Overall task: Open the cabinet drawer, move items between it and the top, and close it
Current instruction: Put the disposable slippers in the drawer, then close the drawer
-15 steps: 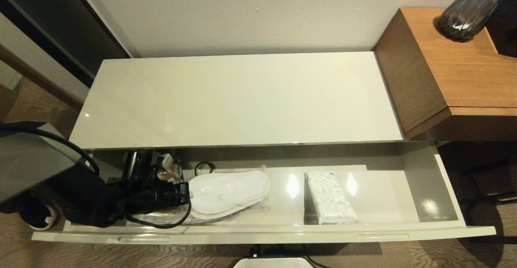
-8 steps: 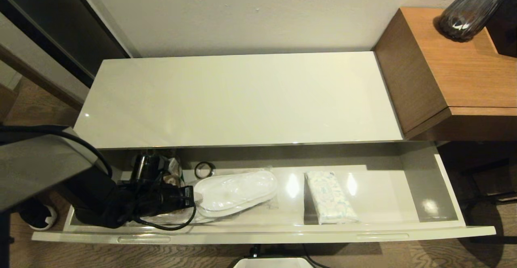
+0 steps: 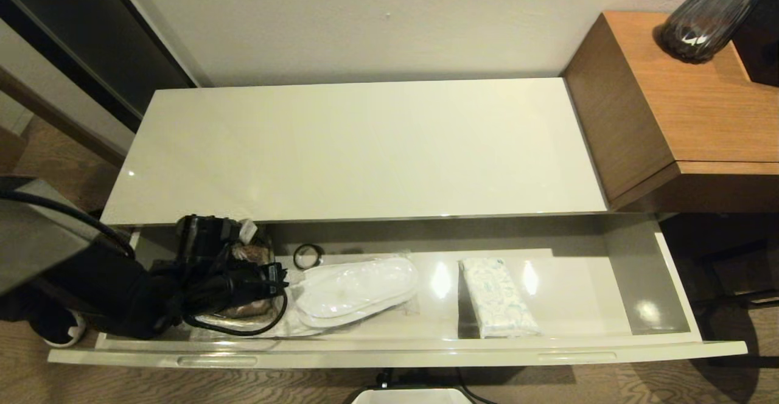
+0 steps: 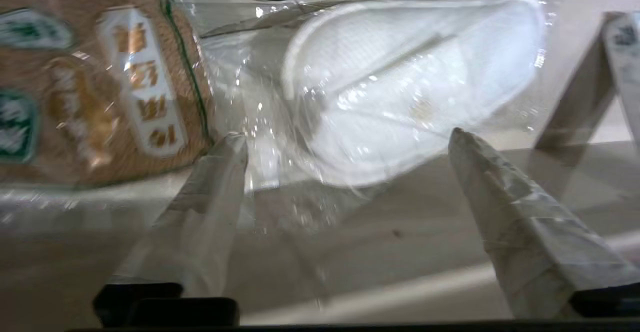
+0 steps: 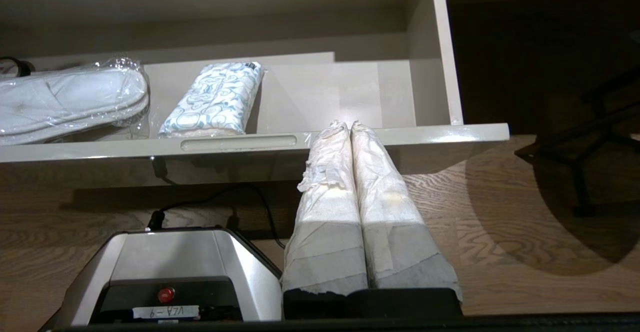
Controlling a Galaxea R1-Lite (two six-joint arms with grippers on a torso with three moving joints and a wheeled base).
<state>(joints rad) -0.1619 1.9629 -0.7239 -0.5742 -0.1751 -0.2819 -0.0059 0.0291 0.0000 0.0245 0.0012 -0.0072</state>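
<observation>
The left gripper [image 4: 345,147] sits low inside the drawer's left end with its two tape-wrapped fingers [image 4: 210,192] spread wide and nothing between them — the tips rest just short of the flat white slippers in crinkled clear plastic wrap [image 4: 400,87], whose loose film edge lies between the tips. These slippers [image 3: 356,288] lie flat on the floor of the wide, shallow, glossy cream-beige cabinet drawer [image 3: 395,350], which is pulled fully out. Further right, apart from them, lies the soft white rectangular tissue pack with blue print [image 3: 499,297]; beyond it the drawer floor is bare up to the right wall. Crowding the left gripper on its other side is a brown printed packet [image 4: 95,77], touching the wrap, and a small black ring [image 3: 307,255] sits behind the slippers near the back wall. The long glossy cream-beige cabinet top [image 3: 359,148] stretches above, beside a higher orange-brown wooden surface [image 3: 688,106]. The right gripper [image 5: 350,124] hangs in front of the drawer's front edge, fingers pressed together, holding nothing.
</observation>
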